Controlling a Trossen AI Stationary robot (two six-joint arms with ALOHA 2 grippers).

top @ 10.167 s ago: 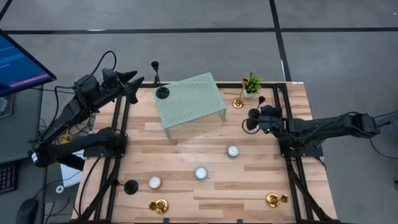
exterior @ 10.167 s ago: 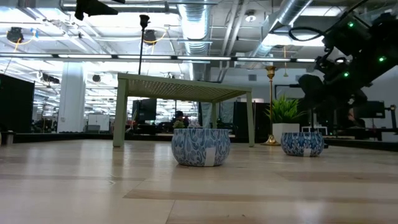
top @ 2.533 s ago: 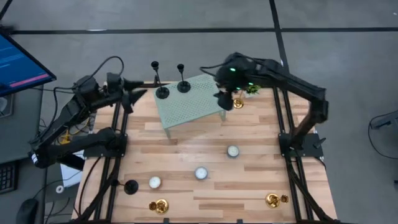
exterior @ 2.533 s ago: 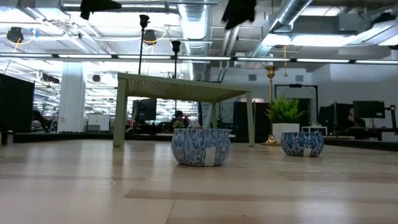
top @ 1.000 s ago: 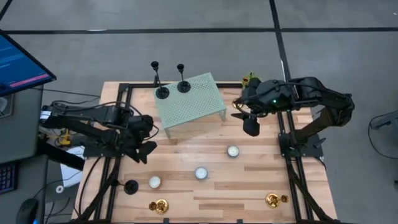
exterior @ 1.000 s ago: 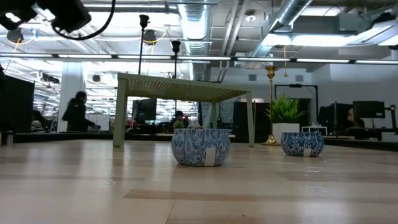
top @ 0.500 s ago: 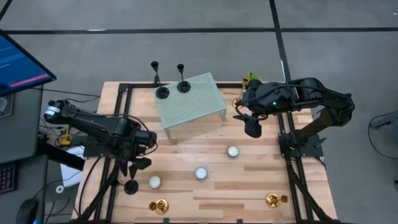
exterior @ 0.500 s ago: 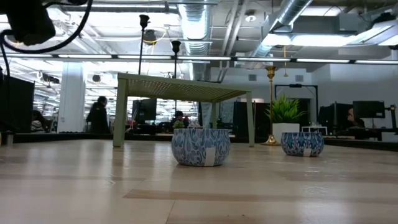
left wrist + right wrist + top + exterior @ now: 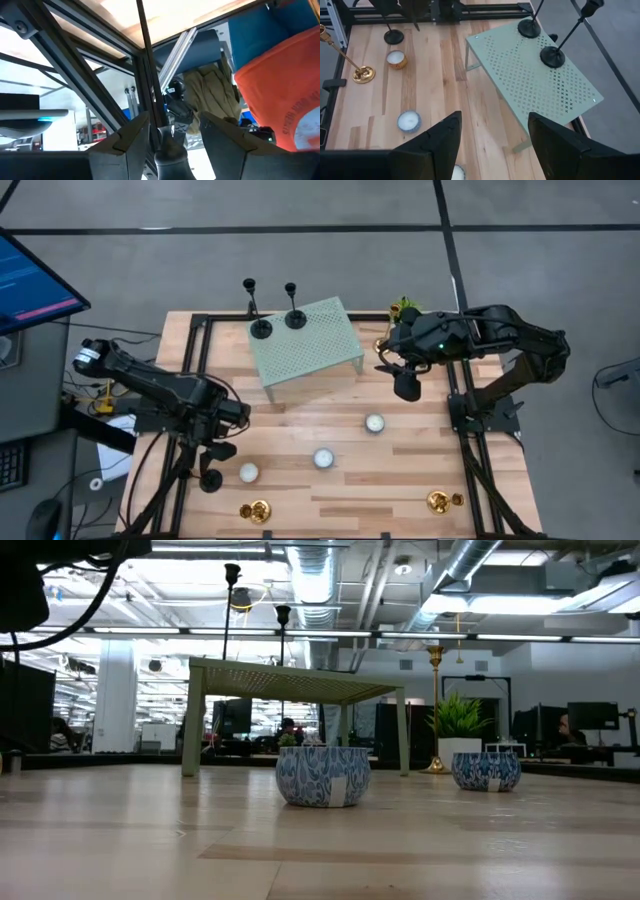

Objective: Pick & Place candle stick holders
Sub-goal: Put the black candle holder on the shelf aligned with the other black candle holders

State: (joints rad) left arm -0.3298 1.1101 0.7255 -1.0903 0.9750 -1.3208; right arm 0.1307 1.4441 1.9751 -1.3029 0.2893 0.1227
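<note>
While the left gripper (image 9: 214,452) is hanging low over the near-left corner of the wooden table (image 9: 300,405), its fingers (image 9: 125,145) are sitting apart on either side of the thin stem (image 9: 147,65) of a black candle stick holder (image 9: 210,479), with a gap showing on both sides, so nothing is being clamped. That holder is standing upright on its disc base near the table's left edge, just left of a white tealight (image 9: 248,473). The right gripper (image 9: 405,388) is hovering right of the mint perforated rack (image 9: 310,345), jaws apart and holding nothing. Two more black holders (image 9: 260,328) (image 9: 295,318) are standing upright on the rack's far-left edge, side by side. A tall gold holder (image 9: 435,710) is standing at the far right between the rack and the small green plant (image 9: 405,308), partly hidden by the right arm from above. Two more gold holders are sitting along the near edge, one near-left (image 9: 257,510) and one near-right (image 9: 438,501), well apart. Two other tealights (image 9: 323,458) (image 9: 375,422) are lying mid-table, apart from everything else.
</note>
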